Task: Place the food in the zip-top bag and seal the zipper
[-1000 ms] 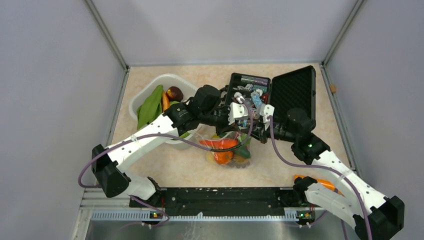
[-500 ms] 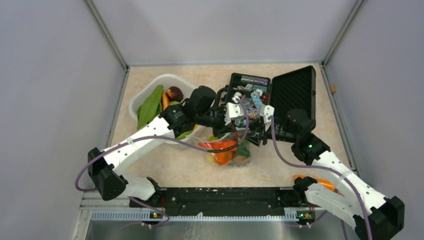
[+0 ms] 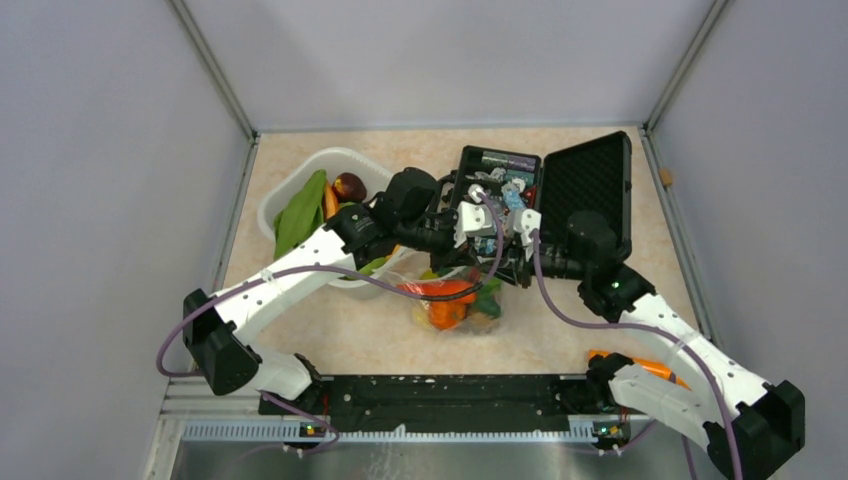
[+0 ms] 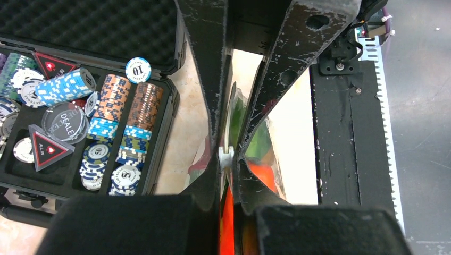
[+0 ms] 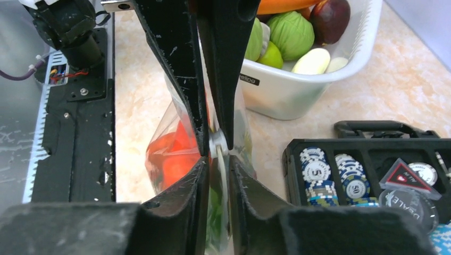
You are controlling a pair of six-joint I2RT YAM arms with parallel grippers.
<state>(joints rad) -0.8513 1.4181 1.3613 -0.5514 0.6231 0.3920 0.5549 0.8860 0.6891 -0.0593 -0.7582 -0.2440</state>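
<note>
Pinching the zipper, left end effector and right end effector sit nearly closed.

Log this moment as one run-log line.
stage: sealing zipper | left fingers: shut on zipper | right fingers: slightly open around zipper | zip-top bag: food inside | white basket: more food

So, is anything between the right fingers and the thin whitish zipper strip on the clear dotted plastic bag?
Nothing visible. The thin whitish zipper strip runs between the right fingers, and the left fingers pinch it right beside them. Whether the right ones clamp it is unclear.
</note>
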